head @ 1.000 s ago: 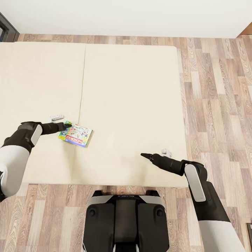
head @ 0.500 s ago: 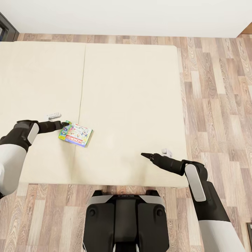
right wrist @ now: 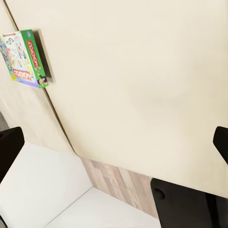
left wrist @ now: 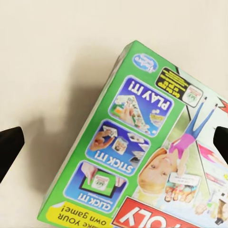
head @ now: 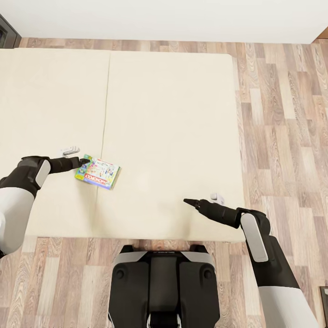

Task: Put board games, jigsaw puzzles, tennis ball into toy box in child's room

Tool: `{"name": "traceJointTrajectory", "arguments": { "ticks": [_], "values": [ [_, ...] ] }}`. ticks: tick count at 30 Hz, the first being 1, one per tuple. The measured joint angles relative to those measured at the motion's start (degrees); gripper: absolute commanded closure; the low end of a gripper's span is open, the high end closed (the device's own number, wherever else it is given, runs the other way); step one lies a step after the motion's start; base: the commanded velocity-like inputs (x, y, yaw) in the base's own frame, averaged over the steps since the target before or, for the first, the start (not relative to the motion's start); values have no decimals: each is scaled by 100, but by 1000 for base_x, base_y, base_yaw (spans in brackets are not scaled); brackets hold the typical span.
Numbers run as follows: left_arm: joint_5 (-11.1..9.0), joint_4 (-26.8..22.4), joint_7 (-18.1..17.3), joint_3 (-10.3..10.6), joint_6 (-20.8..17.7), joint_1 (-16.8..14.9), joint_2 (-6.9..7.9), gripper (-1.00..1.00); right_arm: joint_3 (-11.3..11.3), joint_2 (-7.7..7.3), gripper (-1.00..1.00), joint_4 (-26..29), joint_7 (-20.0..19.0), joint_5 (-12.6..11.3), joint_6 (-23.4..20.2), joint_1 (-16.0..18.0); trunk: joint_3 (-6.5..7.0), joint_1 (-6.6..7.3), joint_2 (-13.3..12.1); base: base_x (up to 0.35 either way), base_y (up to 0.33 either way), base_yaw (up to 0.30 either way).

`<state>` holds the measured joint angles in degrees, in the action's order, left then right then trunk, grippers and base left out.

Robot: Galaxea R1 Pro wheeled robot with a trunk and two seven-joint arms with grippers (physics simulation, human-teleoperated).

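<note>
The left end effector (head: 84, 161) sits at the far left corner of the board game (head: 98, 173), its fingers spread wide in the left wrist view, one over the bed and the other over the box's face, and gripping nothing. The box (left wrist: 142, 156) looks like thin, glossy printed cardboard: flat, rectangular, stiff but light, probably slick on its faces. Pinching across a short edge seems safest. It lies flat on the bed (head: 173, 114), a soft, matte cream surface with a seam. The right end effector (head: 186, 201) hovers open and empty near the bed's front edge.
</note>
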<state>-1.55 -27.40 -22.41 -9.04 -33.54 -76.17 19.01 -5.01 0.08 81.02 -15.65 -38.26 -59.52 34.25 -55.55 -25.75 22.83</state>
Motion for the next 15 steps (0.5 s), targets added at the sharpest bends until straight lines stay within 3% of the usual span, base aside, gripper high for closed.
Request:
{"name": "traceJointTrajectory", "arguments": {
  "ticks": [15],
  "values": [
    [-4, 10, -9, 0, -6, -1, -2, -100, 0, 0, -100, 0, 2, 5, -7, 9, -139, 0, 0, 0, 0, 0]
  ]
}}
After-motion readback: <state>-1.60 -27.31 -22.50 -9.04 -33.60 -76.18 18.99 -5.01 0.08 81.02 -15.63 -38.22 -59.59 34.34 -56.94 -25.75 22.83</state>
